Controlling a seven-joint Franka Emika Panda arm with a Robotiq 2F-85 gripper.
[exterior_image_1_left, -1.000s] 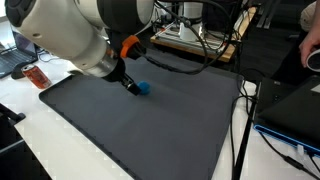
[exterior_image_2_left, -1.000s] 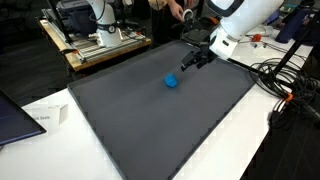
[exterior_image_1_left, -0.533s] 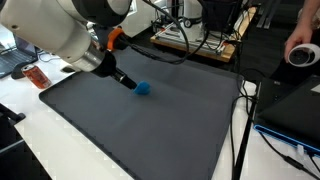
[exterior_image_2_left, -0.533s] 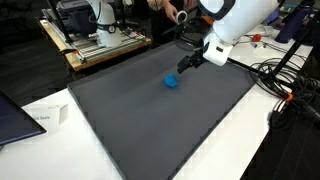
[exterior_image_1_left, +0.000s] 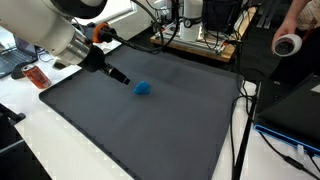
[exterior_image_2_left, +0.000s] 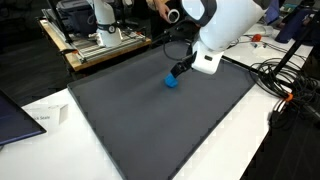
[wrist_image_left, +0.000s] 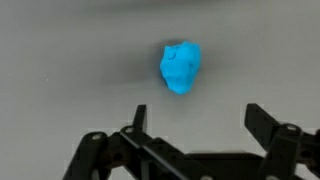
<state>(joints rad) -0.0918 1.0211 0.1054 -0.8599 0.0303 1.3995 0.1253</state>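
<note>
A small bright blue lump (exterior_image_1_left: 143, 88) lies on the dark grey mat (exterior_image_1_left: 160, 130). In the wrist view the blue lump (wrist_image_left: 181, 68) sits just ahead of my gripper (wrist_image_left: 198, 120), slightly to the left of the gap's middle. The jaws stand wide apart with only bare mat between the fingers (wrist_image_left: 138, 120). In both exterior views my gripper (exterior_image_1_left: 118, 76) hangs just beside the lump and above the mat, apart from it. The blue lump (exterior_image_2_left: 171, 81) shows just ahead of the gripper (exterior_image_2_left: 180, 71) there.
An orange can (exterior_image_1_left: 37, 76) lies off the mat's corner. A person's hand holds a white ringed controller at the back. A wooden board with equipment (exterior_image_2_left: 100, 45), cables (exterior_image_2_left: 285, 85) and a laptop (exterior_image_2_left: 20, 115) ring the mat.
The arm has swung and the gripper has shifted over the mat beside the blue lump, which has stayed put. The hand with the controller has moved further into view.
</note>
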